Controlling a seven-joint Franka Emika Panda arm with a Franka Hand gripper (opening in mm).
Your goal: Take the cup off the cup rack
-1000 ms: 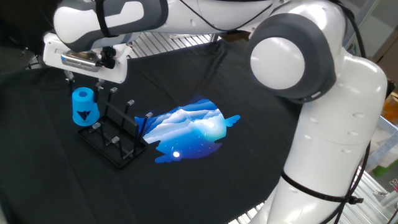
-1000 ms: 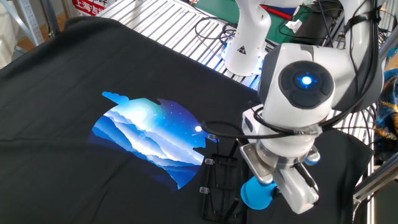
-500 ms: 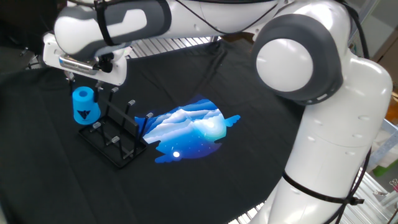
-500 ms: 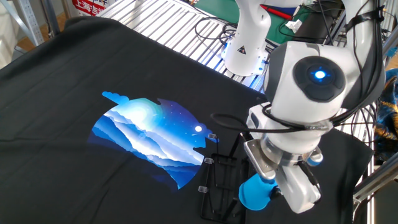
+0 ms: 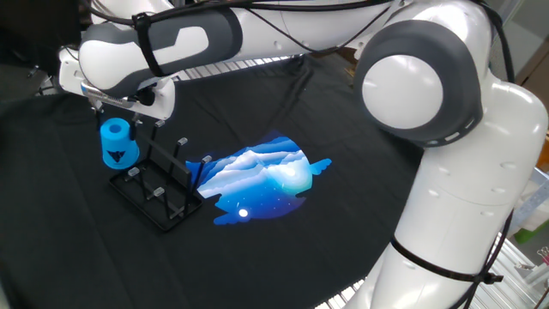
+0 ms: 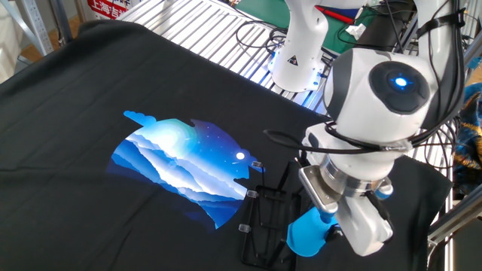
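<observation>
- One blue cup [image 5: 117, 144] is held upside down beside the far left end of the cup rack [image 5: 159, 187], its dark triangular mark facing one fixed camera.
- From the other side the cup [image 6: 307, 232] looks tilted, its open mouth turned down, beside the rack [image 6: 265, 222].
- Directly above the cup hangs the gripper [image 5: 125, 110]; its fingers pinch the cup.
- Grey-capped pegs stand bare along the rack.
- Right of the rack, a blue mountain print [image 5: 268, 178] marks the black cloth [image 5: 283, 103] covering the counter.
</observation>
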